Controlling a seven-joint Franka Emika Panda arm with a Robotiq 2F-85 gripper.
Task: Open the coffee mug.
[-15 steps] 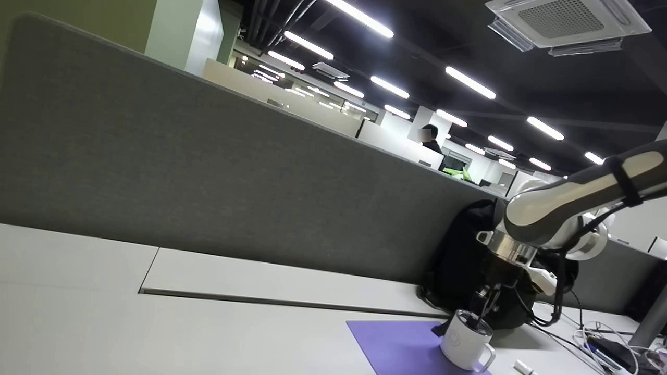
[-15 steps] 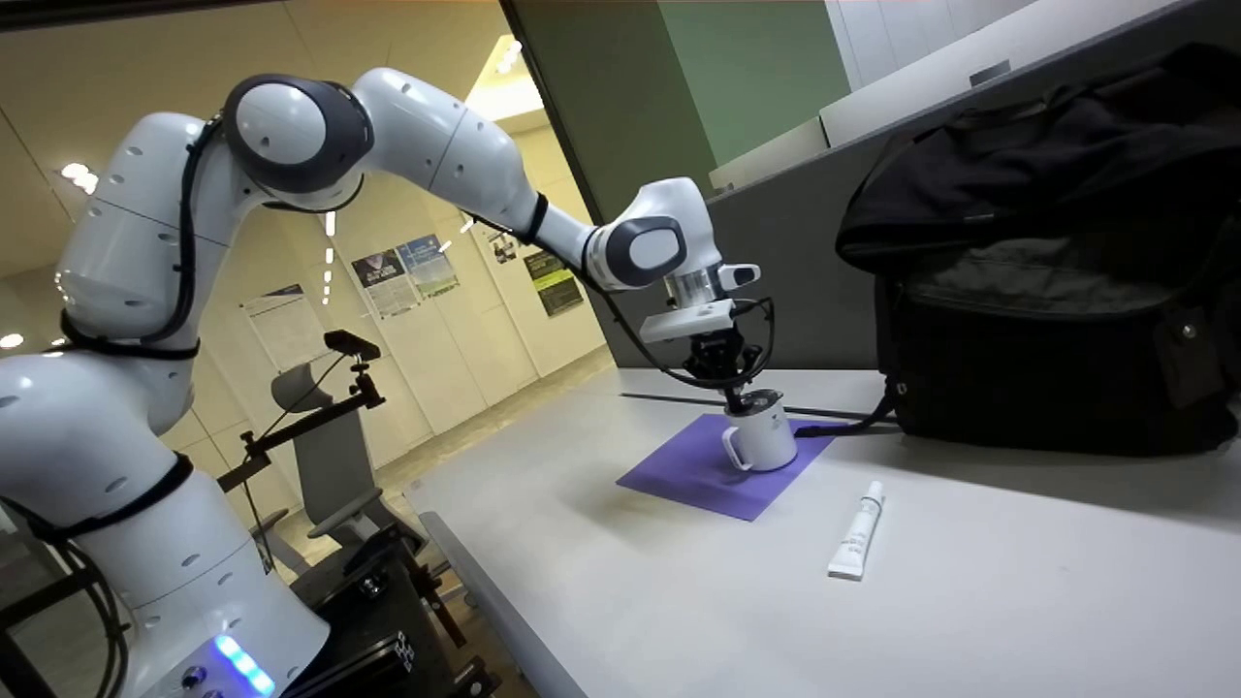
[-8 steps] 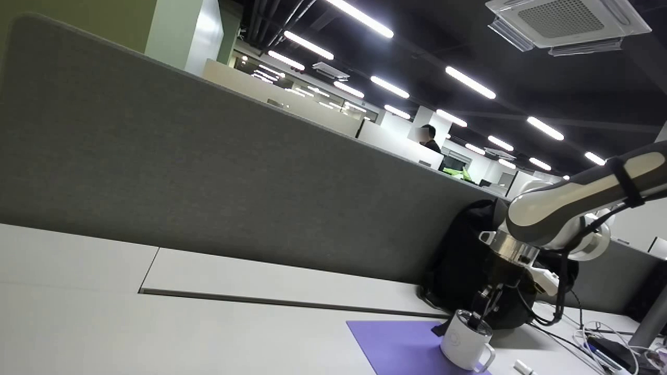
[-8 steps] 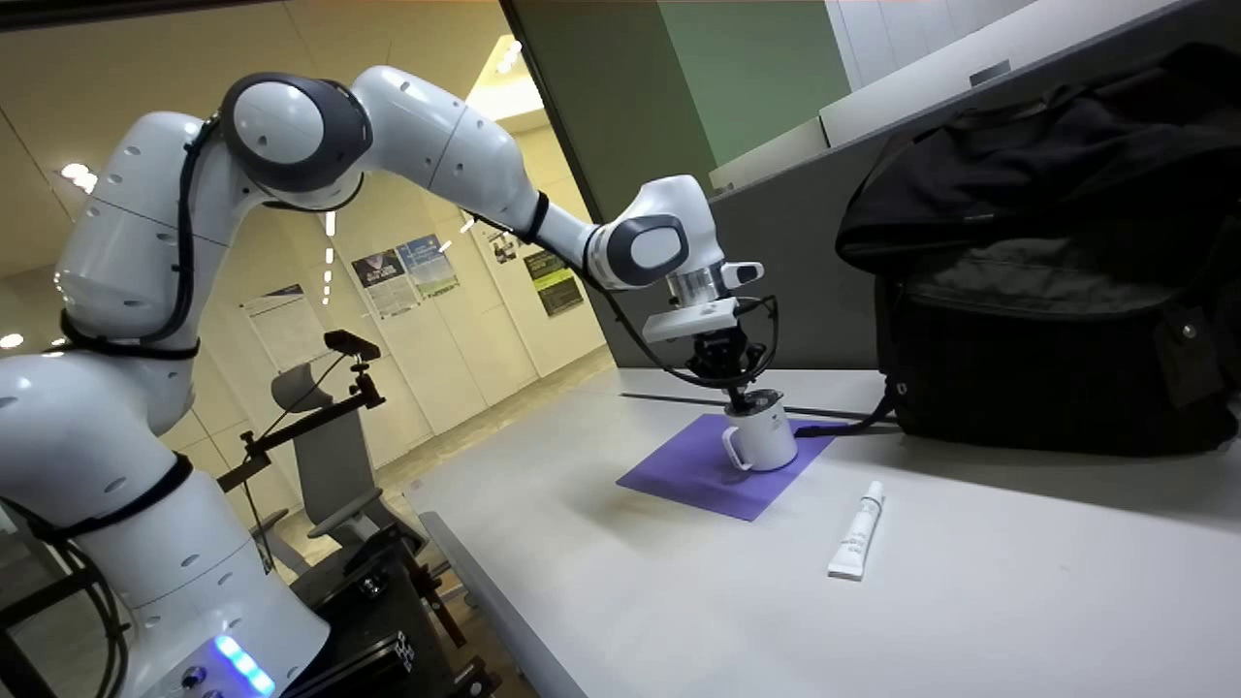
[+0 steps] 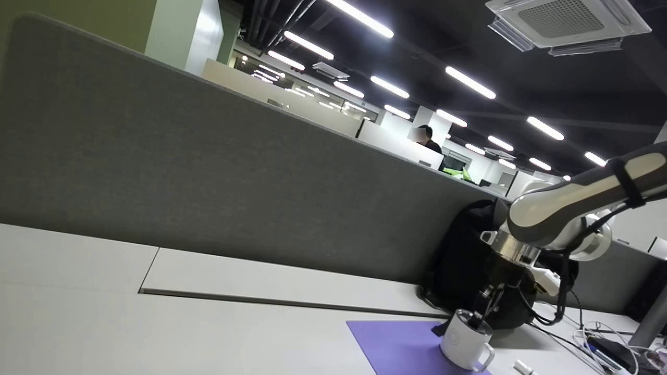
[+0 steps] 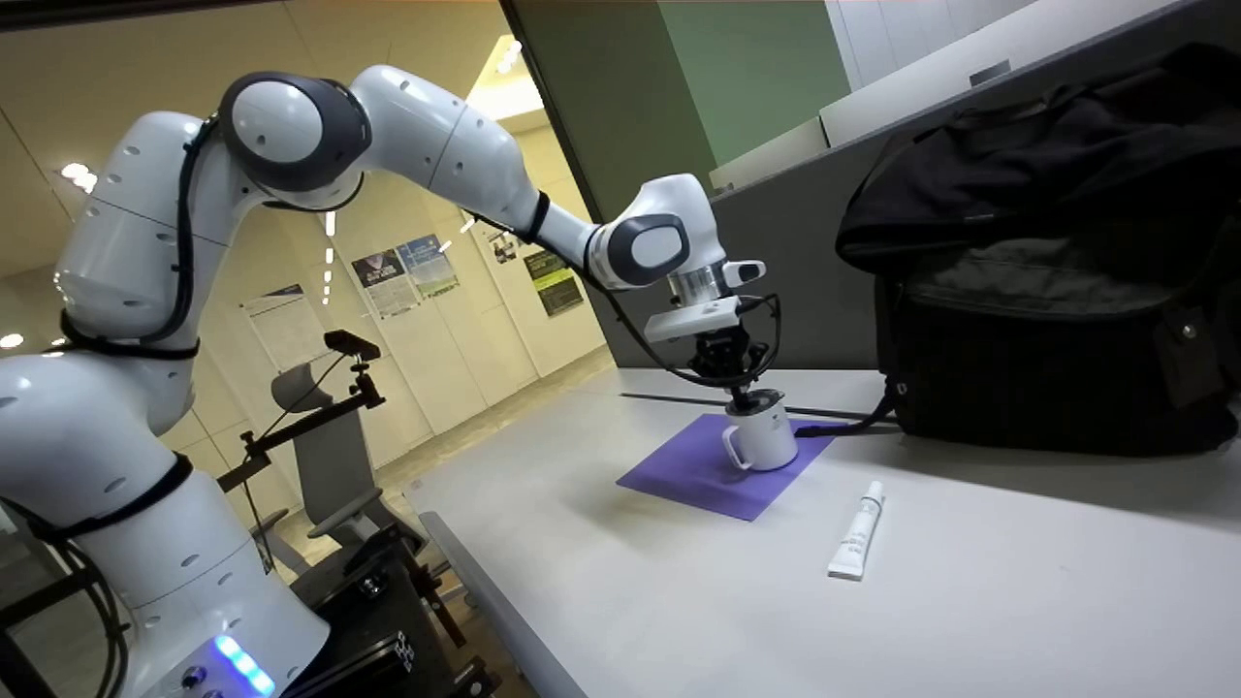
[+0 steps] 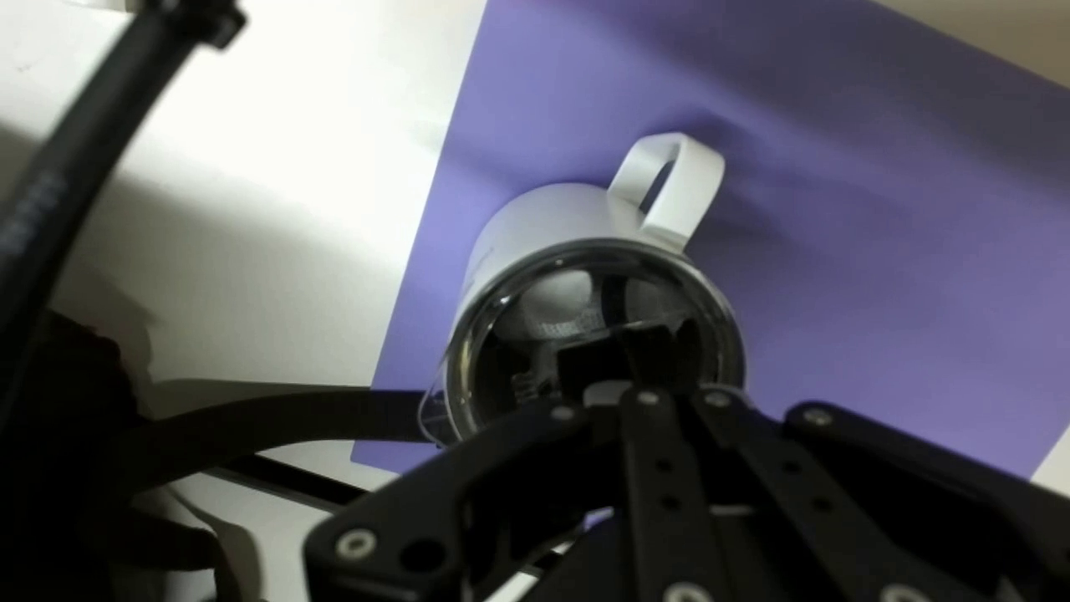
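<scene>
The coffee mug is a squat white cylinder with a side handle; it stands upright on a purple sheet in both exterior views (image 5: 459,345) (image 6: 768,446) and in the wrist view (image 7: 539,224). A clear, greyish lid (image 7: 556,301) covers its top. My gripper points down onto the lid, in both exterior views (image 5: 476,320) (image 6: 742,399) and in the wrist view (image 7: 629,351). Its dark fingertips are together, at the lid's middle. The fingers hide part of the lid, so I cannot tell whether a small lid part sits under or between them.
The purple sheet (image 6: 679,475) lies under the mug. A big black bag (image 6: 1047,320) stands beside it, and its strap (image 7: 292,418) reaches close to the mug. A white tube (image 6: 858,533) lies on the white table. A grey partition (image 5: 234,172) runs along the back.
My gripper has shifted very slightly to the right in both exterior views, its tips staying at the lid. The mug has not visibly moved.
</scene>
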